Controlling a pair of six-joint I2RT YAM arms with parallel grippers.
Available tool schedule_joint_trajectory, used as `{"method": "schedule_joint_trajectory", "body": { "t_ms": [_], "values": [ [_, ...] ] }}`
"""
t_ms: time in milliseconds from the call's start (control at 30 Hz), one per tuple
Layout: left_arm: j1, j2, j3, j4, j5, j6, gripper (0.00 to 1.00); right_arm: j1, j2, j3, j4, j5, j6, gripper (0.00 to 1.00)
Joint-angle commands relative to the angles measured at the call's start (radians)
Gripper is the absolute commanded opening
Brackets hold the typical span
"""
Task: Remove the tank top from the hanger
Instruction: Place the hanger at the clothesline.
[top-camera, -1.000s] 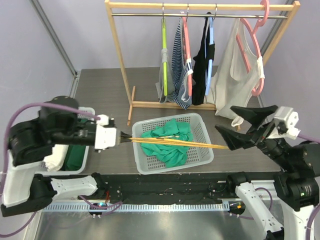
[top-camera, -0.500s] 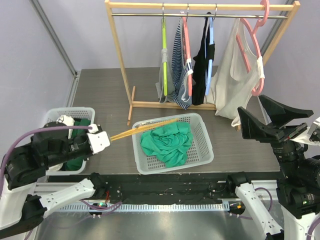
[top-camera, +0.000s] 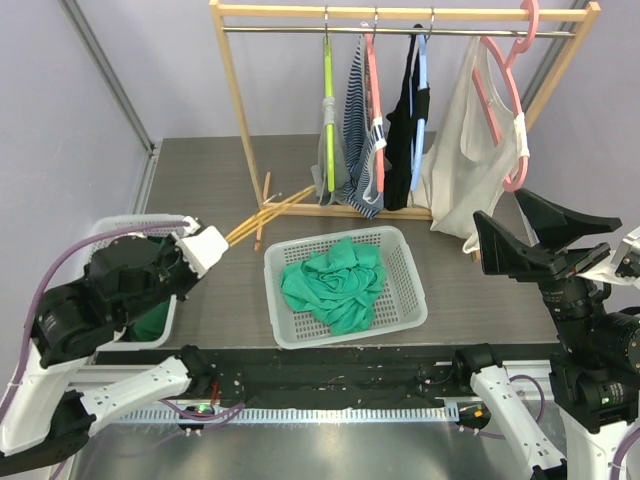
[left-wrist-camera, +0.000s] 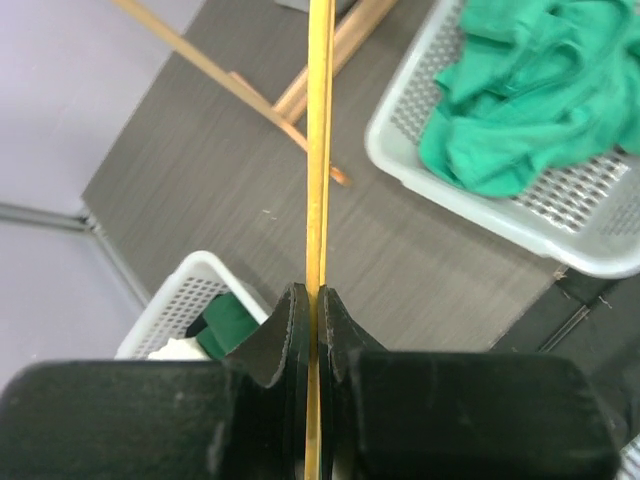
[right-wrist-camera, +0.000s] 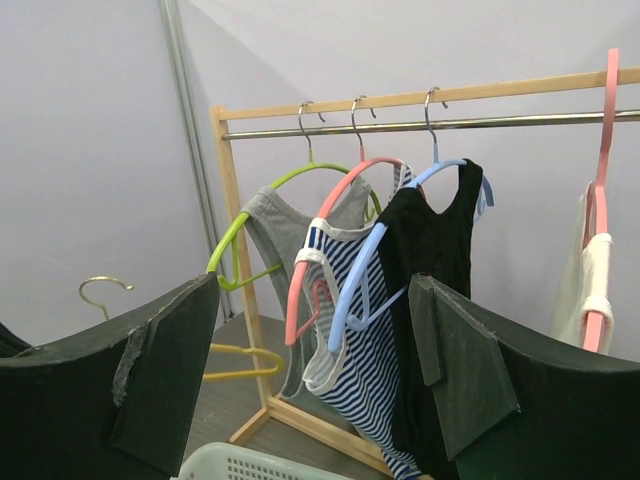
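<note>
The left tool (left-wrist-camera: 309, 300) was clamped shut on a thin yellow hanger (left-wrist-camera: 320, 150), which carried no cloth and ran from the fingers toward the foot of the wooden rack (top-camera: 400, 12). That arm was folded high over the left side of the tabletop (top-camera: 200, 180), its wrist aimed far and right. The right tool (top-camera: 503, 220) was raised at the right, its jaws wide apart and holding nothing, facing the rack. The green tank top (top-camera: 335, 285) lay crumpled in the middle basket (top-camera: 410, 270), off the hanger. There were two white baskets, the second (left-wrist-camera: 175, 305) at the left. Four garments hung on the rack, each on its own hanger: grey (right-wrist-camera: 275, 225), striped (right-wrist-camera: 350, 330), black (right-wrist-camera: 435, 260) and cream (top-camera: 470, 150).
</note>
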Motion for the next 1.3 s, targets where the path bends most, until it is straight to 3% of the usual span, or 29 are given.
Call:
{"method": "schedule_joint_trajectory", "body": {
  "t_ms": [0, 233, 367, 500, 633, 1267],
  "values": [
    [0.005, 0.038, 0.001, 0.207, -0.189, -0.060, 0.00, -0.001, -0.004, 0.001, 0.018, 0.027, 0.001, 0.85],
    [0.032, 0.180, 0.078, 0.341, -0.243, -0.138, 0.00, -0.001, -0.012, 0.010, 0.003, 0.032, -0.003, 0.85],
    [0.074, 0.332, 0.236, 0.350, -0.168, -0.224, 0.00, -0.001, -0.021, 0.015, -0.010, 0.047, -0.014, 0.85],
    [0.163, 0.545, 0.536, 0.290, -0.050, -0.313, 0.00, -0.001, -0.030, -0.003, -0.020, 0.075, -0.019, 0.85],
    [0.240, 0.670, 0.646, 0.319, 0.021, -0.357, 0.00, -0.003, -0.027, -0.005, -0.025, 0.067, -0.006, 0.84],
    [0.249, 0.563, 0.465, 0.661, 0.027, -0.402, 0.00, -0.001, -0.046, -0.057, -0.020, 0.043, 0.006, 0.84]
  ]
}}
